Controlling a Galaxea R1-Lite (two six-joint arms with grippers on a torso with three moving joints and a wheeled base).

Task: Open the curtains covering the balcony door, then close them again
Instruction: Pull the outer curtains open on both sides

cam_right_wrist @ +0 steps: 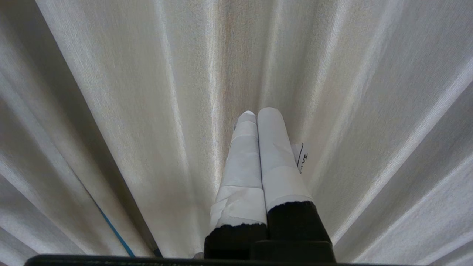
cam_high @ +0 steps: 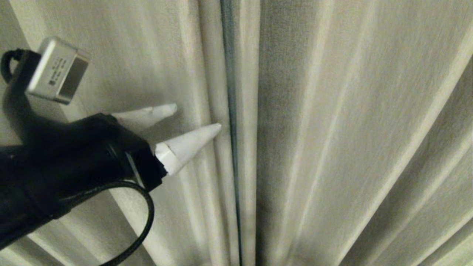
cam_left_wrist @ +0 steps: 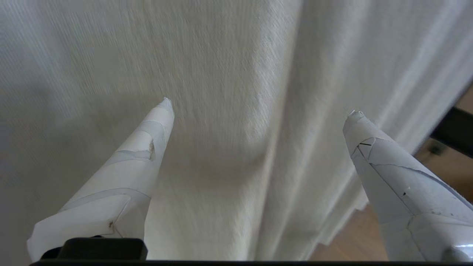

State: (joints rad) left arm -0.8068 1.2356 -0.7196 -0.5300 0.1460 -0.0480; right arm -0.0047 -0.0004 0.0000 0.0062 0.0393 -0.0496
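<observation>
We saw the curtains (cam_high: 332,129) in cream, almost off-white, finely woven, with long vertical pleats that went greyish-beige in their shadowed folds. Between two panels ran a thin dark grey-blue gap (cam_high: 231,111). The left gripper (cam_high: 197,117) had white taped fingers (cam_high: 184,146) on a black body, and a black cable (cam_high: 146,221) looped beneath it; the camera (cam_high: 57,70) on its wrist was silver-grey with a dark face. In the left wrist view the tape showed small brown marks, and the floor (cam_left_wrist: 354,240) was warm tan beside a black frame (cam_left_wrist: 454,131). The right gripper (cam_right_wrist: 258,114) wore the same white tape over black.
</observation>
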